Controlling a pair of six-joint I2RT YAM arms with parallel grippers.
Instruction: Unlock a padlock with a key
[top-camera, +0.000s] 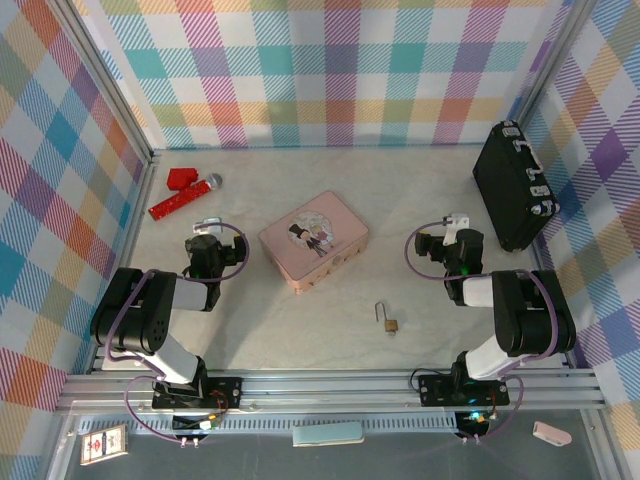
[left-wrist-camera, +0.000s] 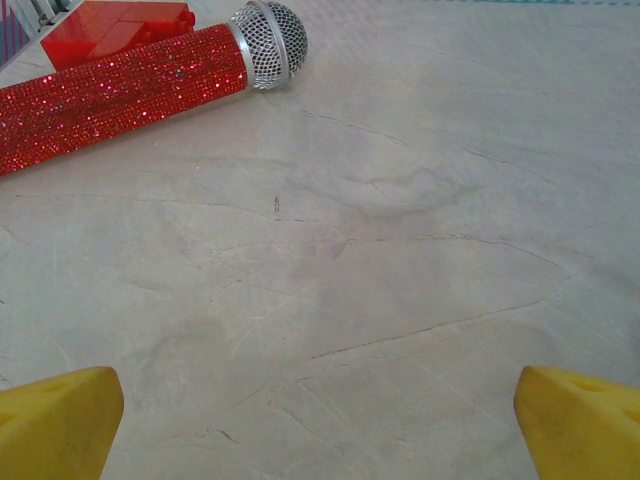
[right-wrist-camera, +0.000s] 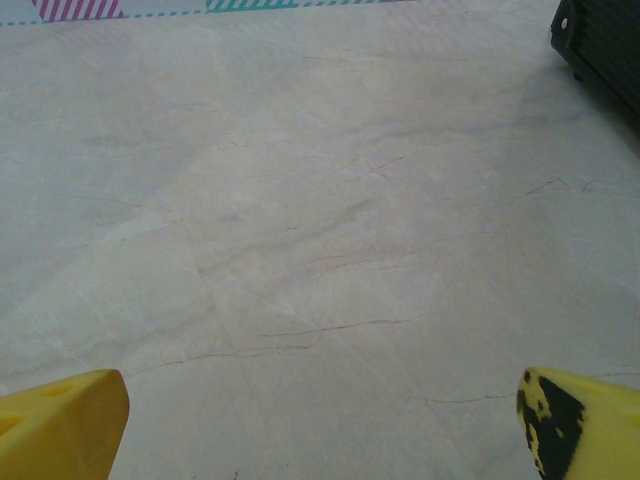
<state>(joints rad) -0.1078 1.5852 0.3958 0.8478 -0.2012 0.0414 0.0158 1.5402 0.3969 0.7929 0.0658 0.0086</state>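
Padlock (top-camera: 388, 320) on table (top-camera: 300, 330), 5 o'clock of pink tin (top-camera: 313, 240). Left pincer (left-wrist-camera: 320, 430), right pincer (right-wrist-camera: 322, 425) both spread wide, empty.

Brass-gold metal padlock (top-camera: 391, 324), glittery red microphone (left-wrist-camera: 120, 90) with silver mesh head, matt veined table (left-wrist-camera: 400, 250)

Tiny brass padlock (top-camera: 390, 323), thin silver shackle, lying flat on the table (top-camera: 300, 335)

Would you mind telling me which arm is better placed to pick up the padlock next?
Right, probably. The padlock lies on the table nearer the right tool than the left tool. Both are open and hold nothing.
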